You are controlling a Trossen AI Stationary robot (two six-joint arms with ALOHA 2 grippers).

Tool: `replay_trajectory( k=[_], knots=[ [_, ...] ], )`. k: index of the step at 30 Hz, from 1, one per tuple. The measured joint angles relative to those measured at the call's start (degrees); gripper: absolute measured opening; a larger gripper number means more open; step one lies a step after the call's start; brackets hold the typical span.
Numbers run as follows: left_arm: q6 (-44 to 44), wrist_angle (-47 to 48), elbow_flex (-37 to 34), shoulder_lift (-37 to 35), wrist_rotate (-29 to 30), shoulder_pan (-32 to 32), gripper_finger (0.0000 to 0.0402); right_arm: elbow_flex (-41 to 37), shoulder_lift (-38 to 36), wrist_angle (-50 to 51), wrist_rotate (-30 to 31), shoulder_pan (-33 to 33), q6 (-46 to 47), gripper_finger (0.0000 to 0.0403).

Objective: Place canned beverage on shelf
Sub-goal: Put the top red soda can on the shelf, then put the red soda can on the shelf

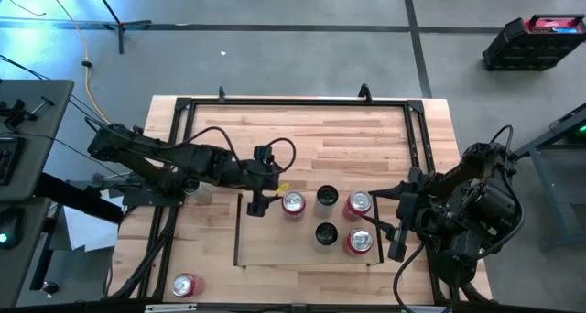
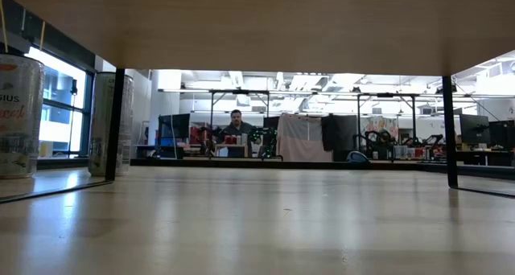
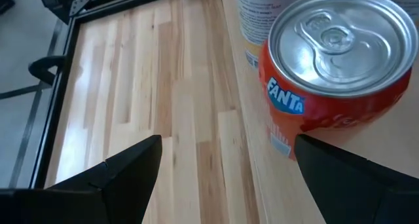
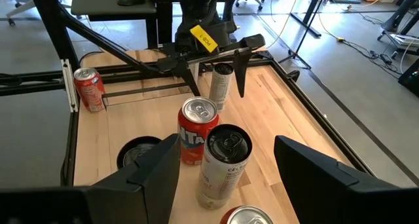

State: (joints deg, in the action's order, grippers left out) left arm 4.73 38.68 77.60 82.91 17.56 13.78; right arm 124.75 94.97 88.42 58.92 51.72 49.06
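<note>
The shelf (image 1: 275,244) is a pale panel on the table's near middle, and several cans stand upright on it. The leftmost is an orange Fanta can (image 1: 293,203) (image 3: 334,60). My left gripper (image 1: 256,203) (image 3: 226,168) is open just left of that can, slanting down; the can stands ahead of one finger, not between the two. My right gripper (image 1: 392,223) (image 4: 229,175) is open at the shelf's right end, above it, facing a white can with a black top (image 4: 222,162). Neither gripper holds anything.
A red can (image 1: 186,285) (image 4: 88,90) stands on the table's near left corner, off the shelf. A slim can (image 4: 221,86) stands beyond my left gripper. Black tube rails (image 1: 293,101) frame the table. Bare shelf (image 1: 275,244) lies near of the Fanta can.
</note>
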Motion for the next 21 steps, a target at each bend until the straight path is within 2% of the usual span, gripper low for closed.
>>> replay_trajectory(
  k=[7, 15, 18, 21],
  knots=[
    [-0.03, 0.83, 0.35, -0.1, 0.14, 0.02, 0.0339, 0.0, 0.01, 0.02, 0.0, 0.0, 0.0, 0.0231],
    [-5.05, 13.88, 8.4, -2.49, 1.66, 4.28, 0.0339, 0.0, -0.01, 0.21, 0.03, 0.0, 0.02, 0.0231],
    [-9.7, 14.25, 8.83, -4.54, -3.21, 7.6, 0.0339, 0.0, 0.33, 1.5, 0.87, 0.0, 2.88, 0.0231],
    [-11.73, 12.42, 8.92, -5.2, -8.14, 13.47, 0.0339, 0.0, 0.72, 0.64, 1.06, -0.02, 3.44, 0.0231]
  ],
)
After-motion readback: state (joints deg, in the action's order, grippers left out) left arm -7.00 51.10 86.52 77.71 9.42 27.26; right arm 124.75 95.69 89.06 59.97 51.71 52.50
